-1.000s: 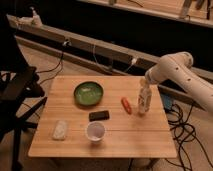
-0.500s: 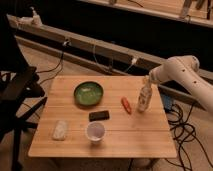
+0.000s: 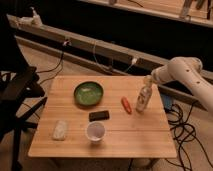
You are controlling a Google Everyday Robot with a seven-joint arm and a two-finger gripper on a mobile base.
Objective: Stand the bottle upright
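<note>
cup [image 3: 95,132]: white one, closest to the camera, well left of my gripper and nearer the front edge of the worktop [image 3: 130,142]
phone [image 3: 99,115]: black, lying flat just behind the cup, left of my gripper
carrot thing [image 3: 126,104]: small, orange-red, a bit left of my gripper
bottle [image 3: 143,98]: can't see one standing on the worktop
my gripper [image 3: 149,80]: in the air above the worktop, arm coming in from the right
fingers: honestly can't tell if they're apart or pinched
bowl [image 3: 88,93]: green, well left of my gripper, a bit further back
step: can't tell if I'm already opening my gripper
next move: looks like get the fingers fully open
</note>
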